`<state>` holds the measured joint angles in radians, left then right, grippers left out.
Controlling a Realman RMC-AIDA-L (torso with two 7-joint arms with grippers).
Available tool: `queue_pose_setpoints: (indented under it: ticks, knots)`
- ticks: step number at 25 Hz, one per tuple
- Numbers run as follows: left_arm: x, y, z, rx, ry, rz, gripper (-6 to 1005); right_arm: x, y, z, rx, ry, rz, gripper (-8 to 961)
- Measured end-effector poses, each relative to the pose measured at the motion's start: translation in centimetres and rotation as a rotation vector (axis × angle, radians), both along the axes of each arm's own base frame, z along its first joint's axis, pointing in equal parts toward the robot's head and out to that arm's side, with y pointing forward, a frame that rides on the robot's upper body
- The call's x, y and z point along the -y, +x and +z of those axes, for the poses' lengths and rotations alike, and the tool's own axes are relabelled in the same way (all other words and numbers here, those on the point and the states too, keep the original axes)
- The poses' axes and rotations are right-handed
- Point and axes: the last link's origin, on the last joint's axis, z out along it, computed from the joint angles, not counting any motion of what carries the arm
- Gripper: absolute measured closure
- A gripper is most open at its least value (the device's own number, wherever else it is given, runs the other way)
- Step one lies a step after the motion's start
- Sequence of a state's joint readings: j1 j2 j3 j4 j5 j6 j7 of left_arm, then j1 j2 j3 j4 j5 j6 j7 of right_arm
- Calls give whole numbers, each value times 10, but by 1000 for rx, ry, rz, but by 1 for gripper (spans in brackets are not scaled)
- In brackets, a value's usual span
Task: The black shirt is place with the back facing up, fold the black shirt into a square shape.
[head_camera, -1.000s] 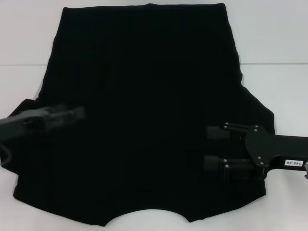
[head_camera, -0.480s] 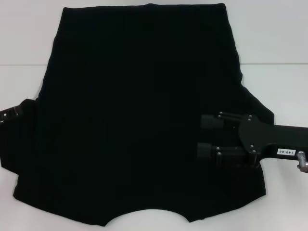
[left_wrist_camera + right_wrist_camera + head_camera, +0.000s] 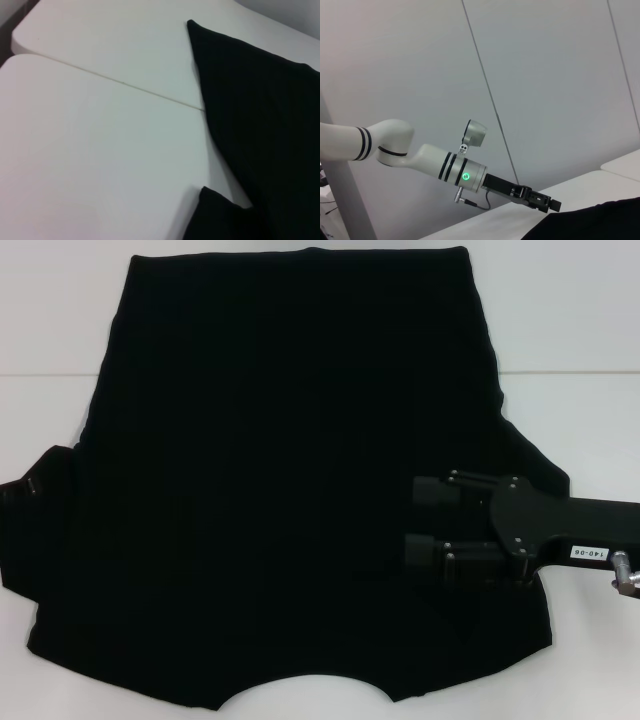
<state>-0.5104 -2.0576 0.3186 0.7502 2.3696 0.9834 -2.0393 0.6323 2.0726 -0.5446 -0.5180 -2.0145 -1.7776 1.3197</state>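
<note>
Neckline of the black shirt (image 3: 300,490) curves along the bottom edge of the head view, the cloth lying flat on the white table (image 3: 590,340) and filling the frame's middle up to its hem at the top. You have the right gripper (image 3: 425,522) over the cloth at lower right, fingers spread and empty; the left gripper (image 3: 551,204) sits at the shirt's left edge, whether spread or pressed together I cannot tell. Judging by this, you are at the first fold, so next pinch the left side.
</note>
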Motion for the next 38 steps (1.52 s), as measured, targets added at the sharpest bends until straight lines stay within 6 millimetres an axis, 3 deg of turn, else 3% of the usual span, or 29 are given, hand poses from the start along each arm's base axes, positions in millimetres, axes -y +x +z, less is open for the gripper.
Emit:
queue_pose_setpoints:
  ticks: [19,38]
  knots:
    - [4,-5,-10,-22,-26,16,91,0,0,0,-3,-5,-3,69]
    - [1,1,-14,-25,-67,-10,208,-2,-1,4,-8,4,-1,68]
